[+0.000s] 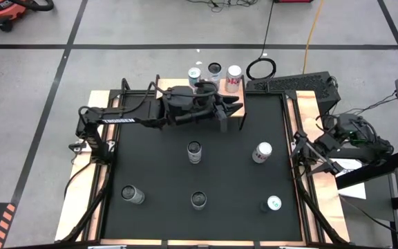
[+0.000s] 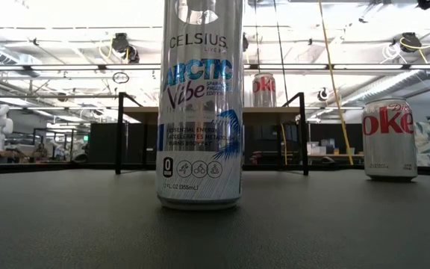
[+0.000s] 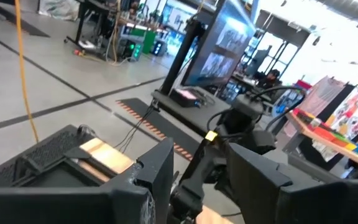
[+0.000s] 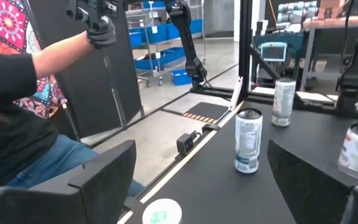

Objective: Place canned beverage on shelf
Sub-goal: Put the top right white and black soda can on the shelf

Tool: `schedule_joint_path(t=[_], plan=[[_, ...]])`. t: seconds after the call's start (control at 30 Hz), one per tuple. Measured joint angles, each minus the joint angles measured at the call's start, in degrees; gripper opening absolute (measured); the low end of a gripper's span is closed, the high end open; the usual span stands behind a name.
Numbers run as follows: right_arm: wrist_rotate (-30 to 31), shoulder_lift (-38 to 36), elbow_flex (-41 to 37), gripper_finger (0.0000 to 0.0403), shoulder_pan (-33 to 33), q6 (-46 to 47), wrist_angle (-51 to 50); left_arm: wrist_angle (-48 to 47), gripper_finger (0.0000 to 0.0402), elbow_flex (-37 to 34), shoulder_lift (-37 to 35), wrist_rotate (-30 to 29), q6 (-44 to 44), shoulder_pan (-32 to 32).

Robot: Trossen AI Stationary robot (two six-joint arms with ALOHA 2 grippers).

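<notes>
Half-open, empty left claw beside shelf, unseen from table level.

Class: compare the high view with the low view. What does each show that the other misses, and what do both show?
Only the high view: the left gripper at the table's far edge, and the right arm waiting on the right. Only the low view: the lettering on the tall white-and-blue Celsius can. Both: the light-wood shelf on black legs, with a silver-and-red can on it.
</notes>
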Motion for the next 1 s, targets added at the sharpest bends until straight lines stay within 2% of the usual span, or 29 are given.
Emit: schedule_joint_path(t=[0.2, 0.4, 0.57, 0.83, 1.0], plan=[[0.09, 0.52, 0.00, 0.0345, 0.00, 0.16, 0.37, -1.57, 0.0155, 0.00, 0.97, 0.07, 0.55, -0.04], [0.12, 0.97, 0.00, 0.0345, -0.01, -2.23, 4.32, -13.30, 0.0155, 0.00, 0.91, 0.12, 2.14, -0.05], [0.11, 1.01, 0.00, 0.0345, -0.02, -1.88, 8.17, -21.15, 0.0155, 0.00, 0.88, 0.20, 8.57, -0.05], [0.12, 1.03, 0.00, 0.0345, -0.02, 7.23, 12.34, -35.55, 0.0155, 0.00, 0.88, 0.15, 16.43, -0.43], [0.11, 1.01, 0.00, 0.0345, -0.02, 11.28, 16.39, -40.68, 0.0155, 0.00, 1.40, 0.19, 14.66, -2.18]])
